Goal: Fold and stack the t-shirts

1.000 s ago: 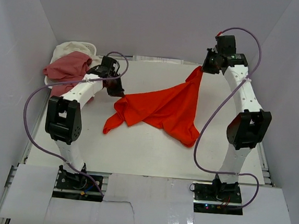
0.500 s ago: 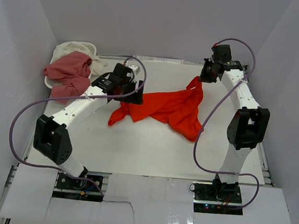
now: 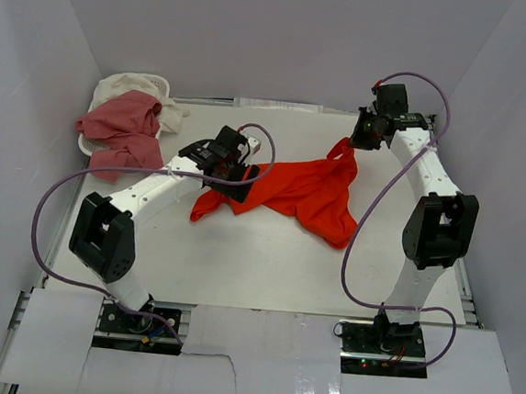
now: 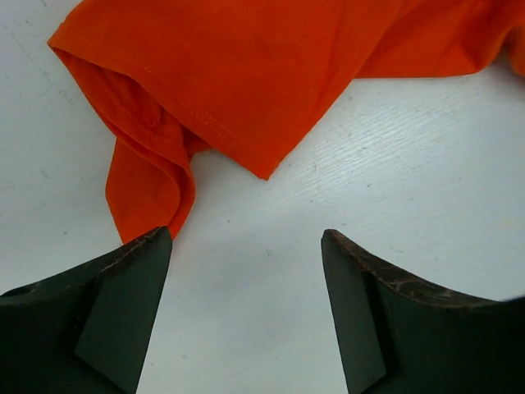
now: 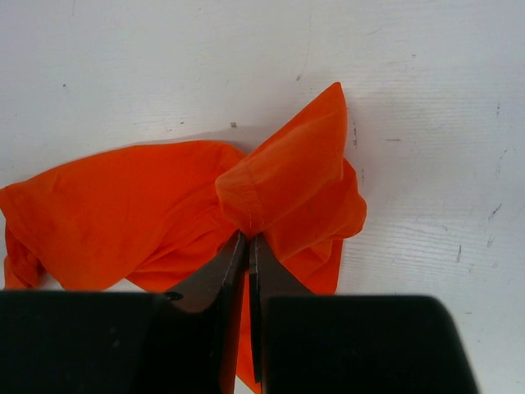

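An orange-red t-shirt point(image 3: 300, 191) lies crumpled across the middle of the white table. My right gripper point(image 3: 349, 142) is shut on a hem fold of it point(image 5: 279, 185) at the shirt's far right corner, lifting that corner slightly. My left gripper point(image 3: 244, 176) hovers open over the shirt's left part; in its wrist view a sleeve edge point(image 4: 205, 90) lies just beyond the fingertips point(image 4: 152, 246), with bare table between them. A dusty pink t-shirt point(image 3: 121, 129) and a cream-white t-shirt point(image 3: 130, 84) are heaped at the far left.
A small white basket point(image 3: 83, 144) sits under the pink and cream shirts at the far left corner. Grey walls close in the table on three sides. Purple cables loop from both arms.
The left gripper has let go of the orange shirt's left corner and moved right over its left part. The right gripper lowered its held corner, and the shirt went from stretched to slack.
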Controlling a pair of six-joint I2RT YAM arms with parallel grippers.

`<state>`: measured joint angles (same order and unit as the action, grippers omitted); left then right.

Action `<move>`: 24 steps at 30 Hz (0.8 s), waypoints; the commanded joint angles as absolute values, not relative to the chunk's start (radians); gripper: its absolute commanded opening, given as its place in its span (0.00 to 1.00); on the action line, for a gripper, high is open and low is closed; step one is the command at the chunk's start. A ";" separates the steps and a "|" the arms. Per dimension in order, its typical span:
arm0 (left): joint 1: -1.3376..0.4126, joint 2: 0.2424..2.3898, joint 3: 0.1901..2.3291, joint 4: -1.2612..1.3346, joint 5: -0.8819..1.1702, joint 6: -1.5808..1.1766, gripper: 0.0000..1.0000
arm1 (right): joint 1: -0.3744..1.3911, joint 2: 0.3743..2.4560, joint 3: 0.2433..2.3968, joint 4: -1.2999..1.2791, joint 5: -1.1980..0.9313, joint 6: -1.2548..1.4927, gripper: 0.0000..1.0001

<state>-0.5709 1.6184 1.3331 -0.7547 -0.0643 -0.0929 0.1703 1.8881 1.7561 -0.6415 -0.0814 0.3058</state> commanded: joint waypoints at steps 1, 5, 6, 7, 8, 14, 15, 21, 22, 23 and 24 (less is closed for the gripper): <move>-0.572 1.660 1.321 -0.723 -0.097 -0.017 0.84 | 0.172 1.836 1.744 -0.597 -0.106 0.295 0.08; -0.577 1.712 1.310 -0.683 -0.072 0.049 0.74 | 0.172 1.838 1.746 -0.597 -0.112 0.293 0.08; -0.578 1.729 1.309 -0.681 -0.075 0.057 0.74 | 0.172 1.838 1.744 -0.598 -0.110 0.290 0.08; -0.578 1.736 1.308 -0.678 -0.078 0.063 0.73 | 0.172 1.838 1.746 -0.598 -0.110 0.288 0.08; -0.578 1.741 1.308 -0.673 -0.081 0.070 0.73 | 0.172 1.838 1.746 -0.597 -0.110 0.288 0.08; -0.578 1.778 1.338 -0.669 -0.032 0.075 0.73 | 0.170 1.841 1.744 -0.597 -0.115 0.287 0.08; -0.580 1.781 1.339 -0.669 -0.028 0.078 0.73 | 0.172 1.841 1.743 -0.594 -0.118 0.287 0.08; -0.581 1.808 1.338 -0.650 0.034 0.094 0.70 | 0.172 1.838 1.732 -0.589 -0.114 0.287 0.08; -0.581 1.815 1.341 -0.653 0.041 0.097 0.70 | 0.172 1.838 1.732 -0.588 -0.112 0.287 0.08; -0.583 1.818 1.344 -0.652 0.041 0.098 0.70 | 0.172 1.838 1.730 -0.588 -0.110 0.287 0.08; -0.583 1.827 1.345 -0.653 0.049 0.098 0.70 | 0.172 1.838 1.729 -0.588 -0.112 0.287 0.08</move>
